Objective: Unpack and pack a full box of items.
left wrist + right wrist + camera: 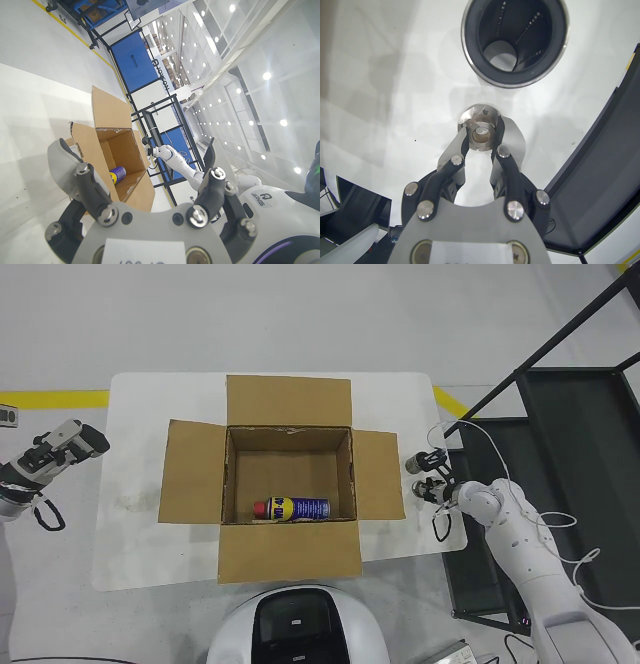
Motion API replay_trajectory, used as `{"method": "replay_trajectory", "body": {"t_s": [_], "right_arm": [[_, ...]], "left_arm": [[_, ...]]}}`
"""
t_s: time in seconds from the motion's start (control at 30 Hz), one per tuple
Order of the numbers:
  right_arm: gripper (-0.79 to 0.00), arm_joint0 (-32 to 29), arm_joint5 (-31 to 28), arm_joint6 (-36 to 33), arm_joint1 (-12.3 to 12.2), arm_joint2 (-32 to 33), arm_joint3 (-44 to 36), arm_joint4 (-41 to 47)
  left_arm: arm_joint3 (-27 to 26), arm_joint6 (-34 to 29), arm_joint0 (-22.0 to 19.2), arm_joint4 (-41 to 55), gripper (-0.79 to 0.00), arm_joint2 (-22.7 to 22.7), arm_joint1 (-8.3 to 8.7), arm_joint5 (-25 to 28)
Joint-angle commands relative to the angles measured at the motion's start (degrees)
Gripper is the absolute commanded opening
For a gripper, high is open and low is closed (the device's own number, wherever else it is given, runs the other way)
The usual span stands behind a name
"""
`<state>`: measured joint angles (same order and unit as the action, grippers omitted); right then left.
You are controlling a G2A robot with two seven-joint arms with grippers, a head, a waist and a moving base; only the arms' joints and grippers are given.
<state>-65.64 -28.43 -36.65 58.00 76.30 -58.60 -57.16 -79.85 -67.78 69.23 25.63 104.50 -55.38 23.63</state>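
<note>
Lying in one open box (pixel 290 414), one spray can (pixel 292 508).

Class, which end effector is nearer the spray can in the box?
Right. The right end effector, gripping a metal part, is beside the right flap of the box at the table edge; the left end effector is beyond the table's left edge, farther from the spray can.

The box (pixel 290 464) sits at the middle of the table (pixel 140 414), its 4 flaps folded outward. 1 spray can (pixel 292 507) lies on its side in the box, against the wall nearest the robot. Just right of the box's right flap are 2 sleeves: the large sleeve (pixel 515 42) stands on the table nearer the box, and the small sleeve (pixel 480 135) sits between the right gripper's (pixel 481 128) fingers. The left gripper (pixel 85 442) hangs well left of the box.
</note>
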Motion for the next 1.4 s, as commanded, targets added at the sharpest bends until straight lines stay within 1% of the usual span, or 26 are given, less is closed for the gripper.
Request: {"method": "replay_trajectory", "body": {"t_s": [0.0, 0.33, 0.57, 0.6, 0.63, 0.67, 0.73, 0.83, 0.97, 1.07, 1.2, 1.3, 1.37], "right_arm": [[-0.785, -0.17, -0.12, 0.12, -0.08, 0.10, -0.13, -0.06], [-0.785, -2.13, -0.99, 0.81, -0.88, 2.44, -1.68, 0.88], [-0.785, -2.39, 0.08, 0.18, -0.72, 1.29, -2.29, 0.76], [-0.539, -2.34, 0.07, 0.02, -0.70, 1.10, -2.24, 0.70], [-0.379, -2.24, 0.03, -0.13, -0.70, 0.96, -2.23, 0.53], [-0.416, -2.16, 0.05, -0.14, -0.70, 0.89, -2.17, 0.49], [-0.453, -2.03, 0.20, -0.07, -0.72, 0.81, -1.99, 0.32], [-0.471, -1.90, 0.41, 0.07, -0.73, 0.71, -1.76, 0.22], [-0.554, -1.69, 0.61, 0.04, -0.75, 0.58, -1.57, 0.08], [-0.579, -1.48, 0.67, -0.01, -0.73, 0.37, -1.34, 0.15], [-0.573, -1.06, 0.84, -0.15, -0.62, -0.21, -1.05, 0.19], [-0.493, -0.66, 0.98, -0.32, -0.51, -0.78, -0.82, 0.00], [-0.486, -0.37, 1.07, -0.44, -0.45, -1.16, -0.63, -0.19]], "left_arm": [[0.00, 0.00, 0.00, 0.00, 0.000, 0.00, 0.00, 0.00], [0.00, 0.00, 0.00, 0.00, 0.000, 0.00, 0.00, 0.00], [0.00, 0.00, 0.00, 0.00, 0.000, 0.00, 0.00, 0.00], [0.00, 0.00, 0.00, 0.00, 0.000, 0.00, 0.00, 0.00], [0.00, 0.00, 0.00, 0.00, 0.000, 0.00, 0.00, 0.00], [0.00, 0.00, 0.00, 0.00, 0.000, 0.00, 0.00, 0.00], [0.00, 0.00, 0.00, 0.00, 0.000, 0.00, 0.00, 0.00], [0.00, 0.00, 0.00, 0.00, 0.000, 0.00, 0.00, 0.00], [0.00, 0.00, 0.00, 0.00, 0.000, 0.00, 0.00, 0.00], [0.00, 0.00, 0.00, 0.00, 0.000, 0.00, 0.00, 0.00], [0.00, 0.00, 0.00, 0.00, 0.000, 0.00, 0.00, 0.00], [0.00, 0.00, 0.00, 0.00, 0.000, 0.00, 0.00, 0.00], [0.00, 0.00, 0.00, 0.00, 0.000, 0.00, 0.00, 0.00]]}}
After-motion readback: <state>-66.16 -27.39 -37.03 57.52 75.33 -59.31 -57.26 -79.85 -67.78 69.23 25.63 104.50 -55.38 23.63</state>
